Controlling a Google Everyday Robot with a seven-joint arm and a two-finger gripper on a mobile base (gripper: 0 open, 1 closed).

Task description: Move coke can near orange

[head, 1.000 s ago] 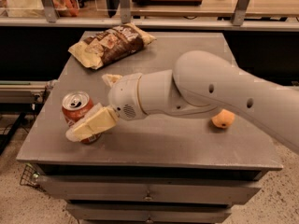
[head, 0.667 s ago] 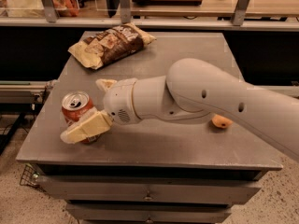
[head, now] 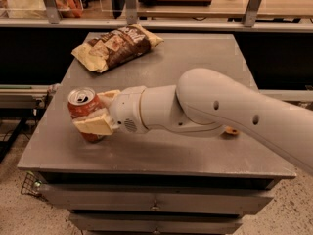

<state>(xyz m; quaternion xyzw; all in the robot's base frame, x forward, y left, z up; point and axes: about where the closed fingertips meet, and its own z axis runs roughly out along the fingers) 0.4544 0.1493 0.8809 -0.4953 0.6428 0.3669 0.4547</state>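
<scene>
The coke can (head: 81, 103) stands upright near the table's front left corner, red with a silver top and pull tab. My gripper (head: 98, 110) is around it, with one cream finger (head: 93, 125) across the can's front and the other behind its right side; the fingers are still closing on the can. The can's base still seems to rest on the table. The orange (head: 231, 130) is at the right, almost wholly hidden behind my white arm (head: 205, 104); only a small sliver shows.
A brown and cream chip bag (head: 116, 45) lies at the back left of the grey metal table (head: 195, 58). The table has drawers under its front edge. A shelf and rails run behind the table.
My arm has reached further left and swung across the table, so it now covers most of the orange. The fingers are closing around the can, which has shifted slightly toward the back.
</scene>
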